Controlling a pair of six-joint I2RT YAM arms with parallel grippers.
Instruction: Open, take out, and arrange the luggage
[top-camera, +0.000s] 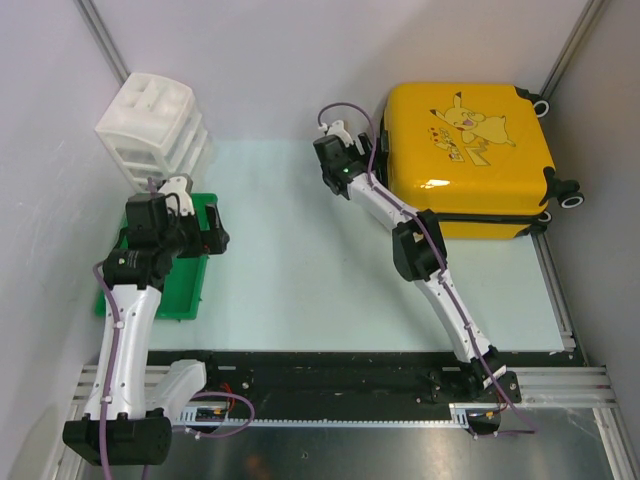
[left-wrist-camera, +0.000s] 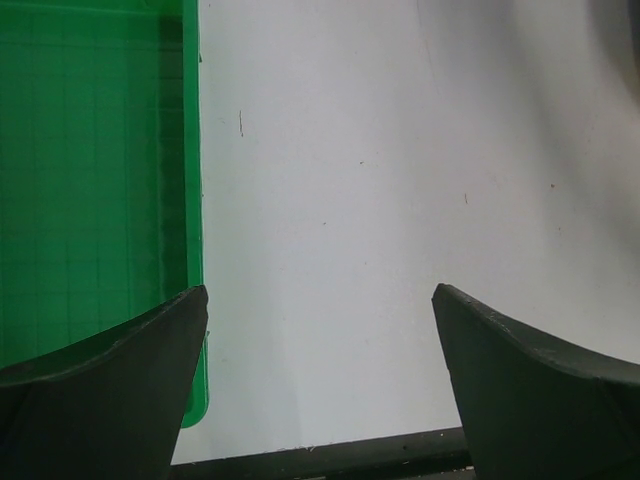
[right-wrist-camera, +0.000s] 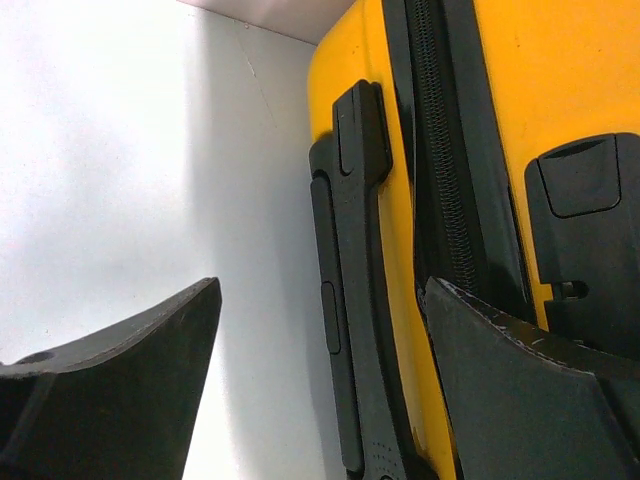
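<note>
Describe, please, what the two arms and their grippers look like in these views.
Both the left arm and right arm have white link shells between black joint housings, with a lilac cable running along each. A small green light glows near the right wrist. The left gripper and right gripper carry broad, matte dark-grey, wedge-shaped fingers with scuffed edges.

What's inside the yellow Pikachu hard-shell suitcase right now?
Nothing visible: the yellow hard-shell suitcase lies closed, black zipper shut along its seam. Only shell and black side handle show; contents are hidden.
</note>
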